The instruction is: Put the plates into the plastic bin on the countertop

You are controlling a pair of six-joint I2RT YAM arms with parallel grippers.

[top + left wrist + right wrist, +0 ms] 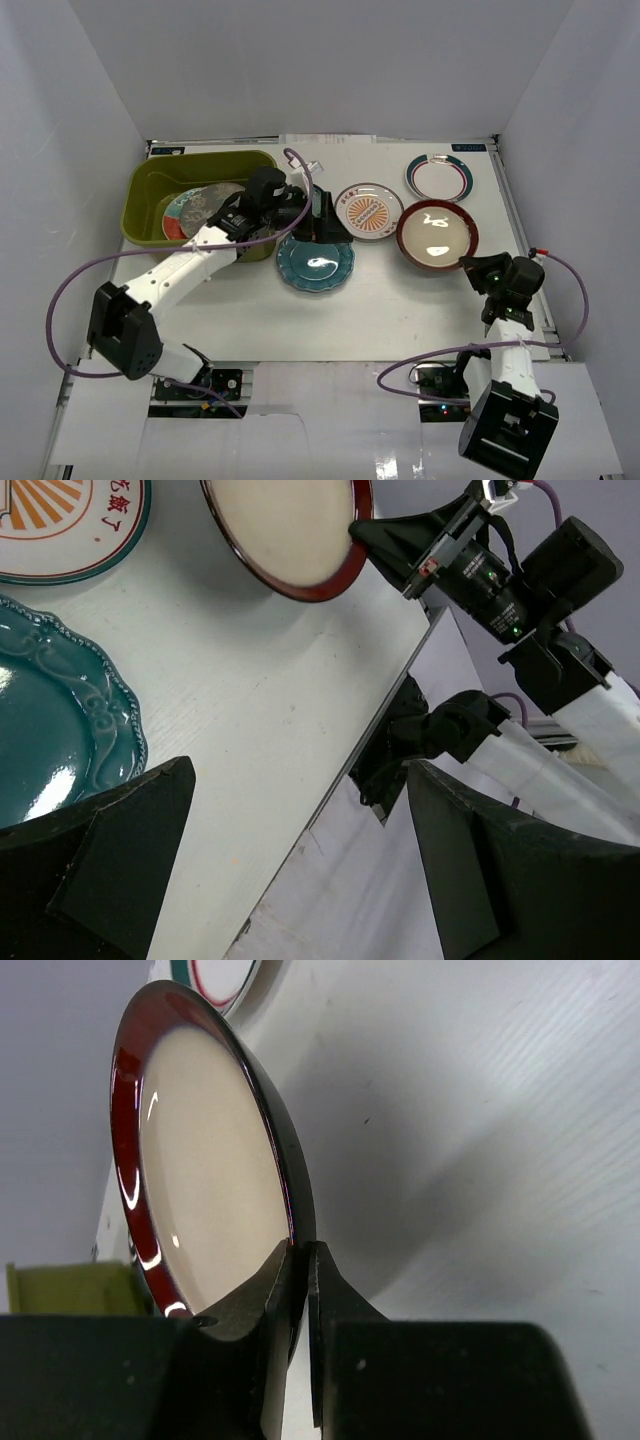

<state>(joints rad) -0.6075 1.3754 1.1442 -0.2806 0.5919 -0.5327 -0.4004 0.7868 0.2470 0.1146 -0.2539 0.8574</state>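
The olive-green plastic bin (150, 195) stands at the back left of the countertop (400, 300). It holds the red plate with teal flowers (176, 216) and the grey glass plate (215, 198). My left gripper (325, 222) is open and empty above the far edge of the plain teal plate (315, 265), just right of the bin. My right gripper (478, 268) is shut on the near rim of the dark-red-rimmed plate (437, 235). In the right wrist view the fingers (285, 1290) pinch that rim (130, 1160). The small teal plate is mostly hidden behind my left gripper.
The orange sunburst plate (368, 210) lies between the teal and the dark-red-rimmed plates. The white plate with teal-red rim (439, 177) lies at the back right. White walls close in the left, back and right. The table's near edge (370, 740) shows in the left wrist view.
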